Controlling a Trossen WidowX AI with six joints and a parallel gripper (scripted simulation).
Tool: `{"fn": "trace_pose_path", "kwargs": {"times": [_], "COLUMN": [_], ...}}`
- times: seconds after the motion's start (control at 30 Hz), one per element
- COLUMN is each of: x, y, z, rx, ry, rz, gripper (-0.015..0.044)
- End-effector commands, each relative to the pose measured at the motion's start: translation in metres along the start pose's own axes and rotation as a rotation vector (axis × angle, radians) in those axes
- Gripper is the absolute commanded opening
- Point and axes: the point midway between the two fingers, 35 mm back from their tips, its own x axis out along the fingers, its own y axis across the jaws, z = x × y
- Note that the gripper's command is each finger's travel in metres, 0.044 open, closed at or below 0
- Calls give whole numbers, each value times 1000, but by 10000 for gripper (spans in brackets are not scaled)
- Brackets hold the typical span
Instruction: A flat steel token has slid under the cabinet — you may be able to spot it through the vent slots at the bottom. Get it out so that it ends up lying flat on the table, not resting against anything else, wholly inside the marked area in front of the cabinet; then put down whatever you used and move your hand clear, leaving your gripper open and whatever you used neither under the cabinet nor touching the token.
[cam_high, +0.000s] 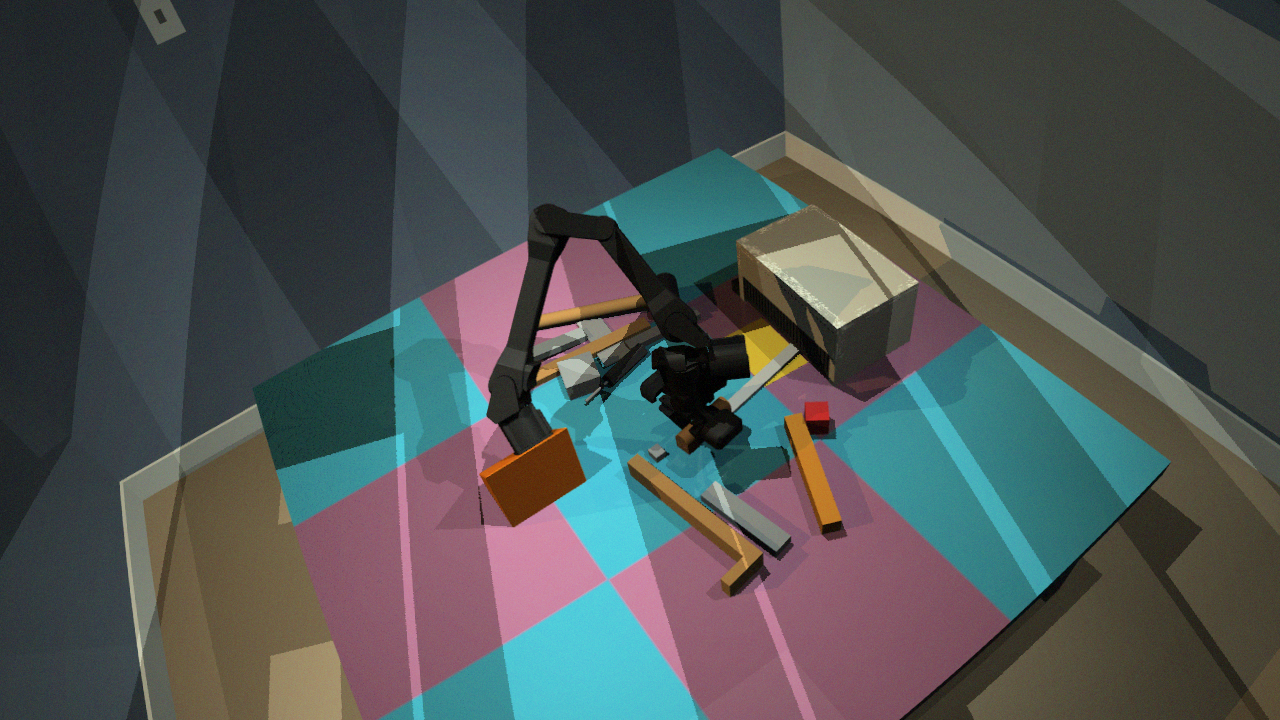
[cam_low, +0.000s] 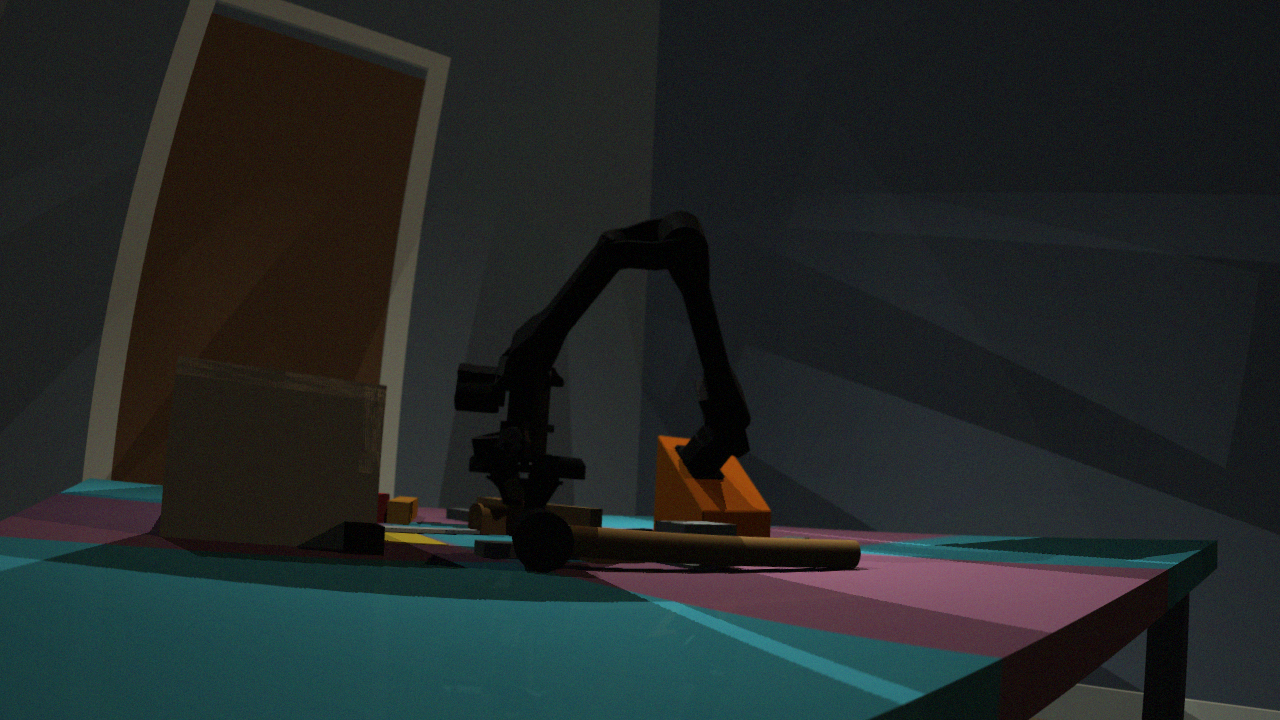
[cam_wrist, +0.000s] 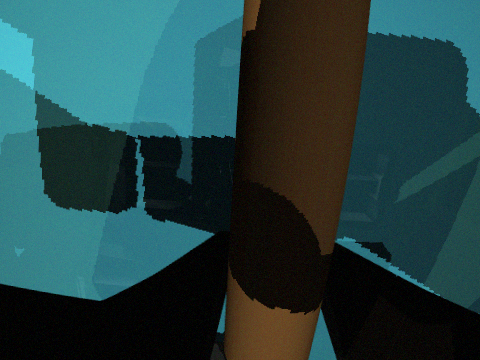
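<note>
My gripper (cam_high: 703, 433) (cam_low: 529, 512) (cam_wrist: 271, 245) is shut on the round wooden handle (cam_wrist: 300, 125) (cam_high: 687, 437) of a flat-bladed tool, low over the table. The tool's long grey blade (cam_high: 760, 382) (cam_low: 429, 529) reaches across the yellow marked area (cam_high: 768, 339) (cam_low: 416, 539), its far end close to the cabinet's slotted front. The beige cabinet (cam_high: 827, 268) (cam_low: 268, 452) stands at the back right in the top view. The steel token cannot be made out in any view. The blade's far end is out of the wrist view.
Near the gripper lie a small grey block (cam_high: 657, 452), an L-shaped wooden stick (cam_high: 684, 503), a grey bar (cam_high: 747, 519), an orange bar (cam_high: 812, 474) and a red cube (cam_high: 816, 414). A screwdriver (cam_high: 626, 365), a pale block (cam_high: 579, 376) and a mallet (cam_high: 590, 311) (cam_low: 698, 546) lie behind the arm.
</note>
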Motion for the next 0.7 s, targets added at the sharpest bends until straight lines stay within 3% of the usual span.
{"fn": "trace_pose_path", "kwargs": {"times": [0.0, 0.67], "x": [1, -1], "y": [0, -2], "z": [-9, -21], "rx": [0, -29], "ry": [4, 2], "rz": [1, -1], "gripper": [0, 0]}}
